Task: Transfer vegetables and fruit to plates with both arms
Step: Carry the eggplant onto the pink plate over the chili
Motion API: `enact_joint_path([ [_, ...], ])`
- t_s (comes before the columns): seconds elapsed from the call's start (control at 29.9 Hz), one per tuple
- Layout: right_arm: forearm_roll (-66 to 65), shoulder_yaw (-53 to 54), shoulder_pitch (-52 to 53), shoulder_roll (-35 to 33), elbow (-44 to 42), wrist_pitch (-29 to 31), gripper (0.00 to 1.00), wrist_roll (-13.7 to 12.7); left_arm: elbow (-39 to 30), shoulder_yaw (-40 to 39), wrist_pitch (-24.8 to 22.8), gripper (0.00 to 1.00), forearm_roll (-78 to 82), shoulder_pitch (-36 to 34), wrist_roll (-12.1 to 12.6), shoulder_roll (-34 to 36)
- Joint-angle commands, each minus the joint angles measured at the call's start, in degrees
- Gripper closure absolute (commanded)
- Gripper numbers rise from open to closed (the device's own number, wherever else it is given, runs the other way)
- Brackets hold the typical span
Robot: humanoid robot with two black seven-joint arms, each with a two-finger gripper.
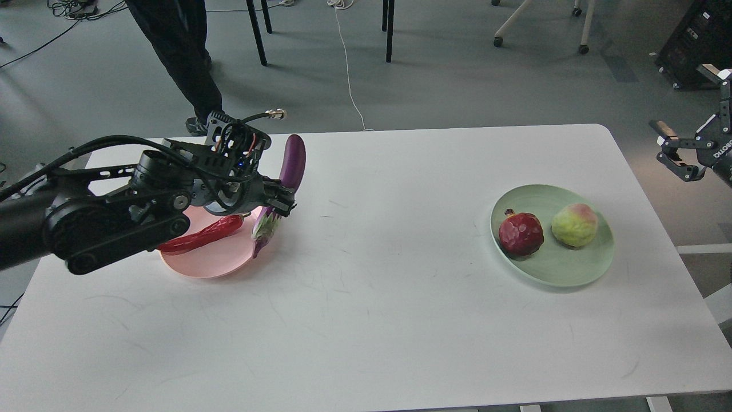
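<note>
Your white table stood on a grey floor, with black chair legs, a white cable and a person's dark-trousered leg behind its far edge. On the left part of the table lay the pink plate, much of it hidden under your left arm. The chili rested on that plate, its near end under the arm. The left gripper sat at the plate's right rim, closed around the eggplant near its lower part (the fingers were dark and crowded by cables, but they appeared to be on either side of the eggplant). The eggplant stood steeply, purple tip up and away from you, with its pale stem cap down at the plate's right edge; you could not tell whether the cap touched the plate. Well apart, on the right part of the table, lay the green plate with both fruits on it: the pomegranate to the left, its crown pointing up-left, and the yellow-green fruit just beside it on the right, a narrow gap between them. Your right gripper hung beyond the table's right edge, above the floor, holding nothing, its fingers spread apart.
</note>
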Motion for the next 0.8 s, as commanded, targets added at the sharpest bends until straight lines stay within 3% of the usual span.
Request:
enact_joint_path([
  [0.0,-0.03,-0.10,-0.01,0.25,0.06,-0.16,0.02,0.01,-4.06,0.08,0.00,0.80,0.18,3.50,-0.75,7.40],
  [0.3,-0.11,-0.10,0.43,0.60,0.41,-1.22,0.02,0.01,-4.68,0.08,0.00,0.78,0.27,5.61,-1.10,9.53],
  [0.54,-0.11,-0.19,0.52,0.16,0.32,-1.22,0.02,-0.08,-3.97,0.52,0.00,0.71,0.88,6.49,-1.01,8.56],
  [0.67,-0.11,-0.19,0.35,0.16,0.32,-1.22,0.02,-0.08,-3.97,0.52,0.00,0.55,0.88,7.02,-0.84,8.82],
  [0.77,-0.11,-0.19,0.35,0.33,0.32,-1.22,0.02,-0.08,-3.97,0.52,0.00,0.51,0.71,6.93,-0.84,9.26],
])
